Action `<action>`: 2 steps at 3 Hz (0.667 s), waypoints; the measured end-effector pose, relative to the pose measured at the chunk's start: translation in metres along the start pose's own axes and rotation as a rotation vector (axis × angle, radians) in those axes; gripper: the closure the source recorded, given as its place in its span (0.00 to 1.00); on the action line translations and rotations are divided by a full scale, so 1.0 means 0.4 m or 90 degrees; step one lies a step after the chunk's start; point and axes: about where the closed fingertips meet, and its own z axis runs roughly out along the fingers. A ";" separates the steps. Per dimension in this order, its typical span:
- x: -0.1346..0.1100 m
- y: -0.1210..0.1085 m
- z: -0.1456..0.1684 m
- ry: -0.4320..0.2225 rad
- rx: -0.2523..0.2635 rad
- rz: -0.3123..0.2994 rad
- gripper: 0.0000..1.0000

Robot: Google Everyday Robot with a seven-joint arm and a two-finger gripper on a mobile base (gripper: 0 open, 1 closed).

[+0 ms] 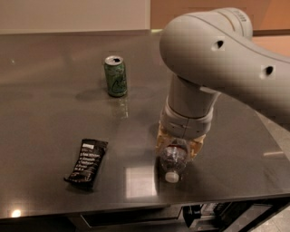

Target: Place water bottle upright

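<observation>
Dark, glossy table, with a pale wall behind and a square glare patch near the front edge. Toward the back of the table, standing upright with its top open: a green can, casting a faint reflection just in front of itself.

Well in front of the can and off to its right in the picture: the bottle, lying on its side on the table. Points its white cap at the front edge, with the clear ribbed body running back under the wrist. Label hidden.

Directly above the bottle, equally far from the can: the gripper, lowered to the table from a thick grey arm that fills the upper right. Yellowish fingers set narrow, one on each side of the bottle's body, hugging it and seemingly touching both flanks. Bottle not lifted.

In front of the can and slightly to its left in the picture, well apart from the bottle: a black bar in its wrapper, flat on the table, white print facing up.
</observation>
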 end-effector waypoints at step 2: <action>0.004 -0.057 -0.113 -0.068 0.021 0.133 1.00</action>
